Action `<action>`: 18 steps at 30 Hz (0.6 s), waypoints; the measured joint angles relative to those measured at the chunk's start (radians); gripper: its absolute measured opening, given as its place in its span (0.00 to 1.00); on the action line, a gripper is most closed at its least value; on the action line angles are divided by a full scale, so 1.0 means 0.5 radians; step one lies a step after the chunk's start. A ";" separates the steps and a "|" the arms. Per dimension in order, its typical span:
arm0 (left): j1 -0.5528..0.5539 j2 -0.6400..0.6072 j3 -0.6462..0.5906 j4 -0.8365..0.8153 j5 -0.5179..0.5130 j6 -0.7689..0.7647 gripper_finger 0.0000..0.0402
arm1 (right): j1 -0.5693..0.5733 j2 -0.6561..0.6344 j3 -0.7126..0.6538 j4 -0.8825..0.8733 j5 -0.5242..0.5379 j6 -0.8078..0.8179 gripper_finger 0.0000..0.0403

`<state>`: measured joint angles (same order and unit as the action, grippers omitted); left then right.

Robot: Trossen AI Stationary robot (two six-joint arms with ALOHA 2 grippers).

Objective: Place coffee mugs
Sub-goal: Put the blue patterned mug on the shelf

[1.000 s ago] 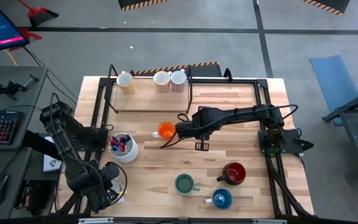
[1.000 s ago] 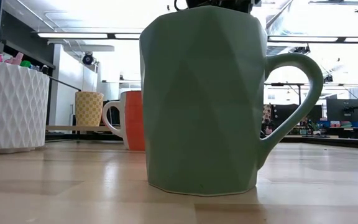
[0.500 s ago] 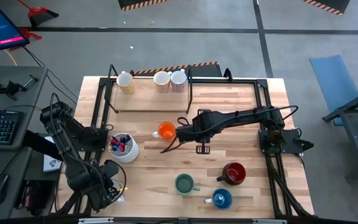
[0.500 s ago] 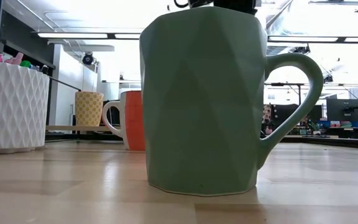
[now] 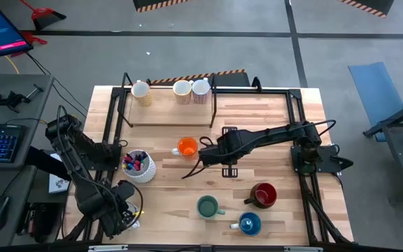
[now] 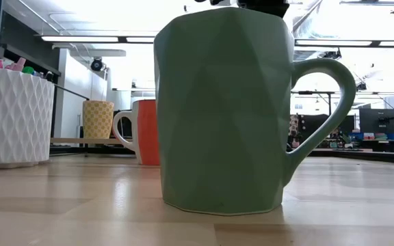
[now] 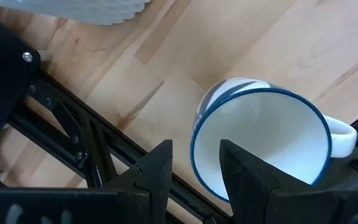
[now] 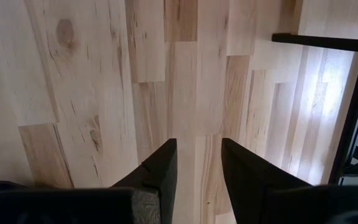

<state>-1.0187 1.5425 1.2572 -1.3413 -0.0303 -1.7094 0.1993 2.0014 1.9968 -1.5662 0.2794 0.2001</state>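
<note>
My right gripper [image 5: 203, 147] hovers open just right of the orange mug [image 5: 186, 147], which stands upright mid-table; its wrist view [image 8: 197, 162] shows only bare wood between the fingers. The green mug [image 5: 207, 206], dark red mug [image 5: 264, 194] and blue mug [image 5: 249, 224] stand near the table's near edge. Three pale mugs [image 5: 182, 90] sit on the far rack. My left gripper [image 5: 128, 210] waits open at the near-left corner, above a white, blue-rimmed mug [image 7: 260, 143]. My left gripper [image 7: 194, 165] stands above the white mug's rim [image 7: 194, 146], one finger over the mug's inside and one outside it. I cannot tell whether it touches the rim. My right gripper touches nothing.
A white pen holder with markers [image 5: 139, 166] stands left of the orange mug. The black wire rack [image 5: 170, 105] spans the far left part of the table. Black frame rails [image 5: 299, 126] run along the table's right side. Bare wood lies between the orange mug and the near mugs.
My right gripper has moved toward the table's near edge by a short way. The orange mug has stayed upright where it was. The left arm has kept still.
</note>
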 joint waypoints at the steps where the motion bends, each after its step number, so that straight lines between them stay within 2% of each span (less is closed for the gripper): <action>1: 0.002 0.000 0.000 0.001 0.001 -0.027 0.30 | 0.000 0.000 0.000 -0.001 0.000 0.000 0.26; 6: 0.011 0.013 0.000 0.004 0.008 -0.105 0.30 | 0.000 0.000 0.000 -0.001 -0.004 -0.001 0.26; 18: 0.003 0.156 -0.002 0.023 0.110 0.139 0.30 | 0.000 0.000 0.000 -0.001 -0.083 0.000 0.26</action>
<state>-1.0172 1.6204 1.2564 -1.3299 0.0249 -1.6398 0.1993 2.0014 1.9968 -1.5669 0.2378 0.2001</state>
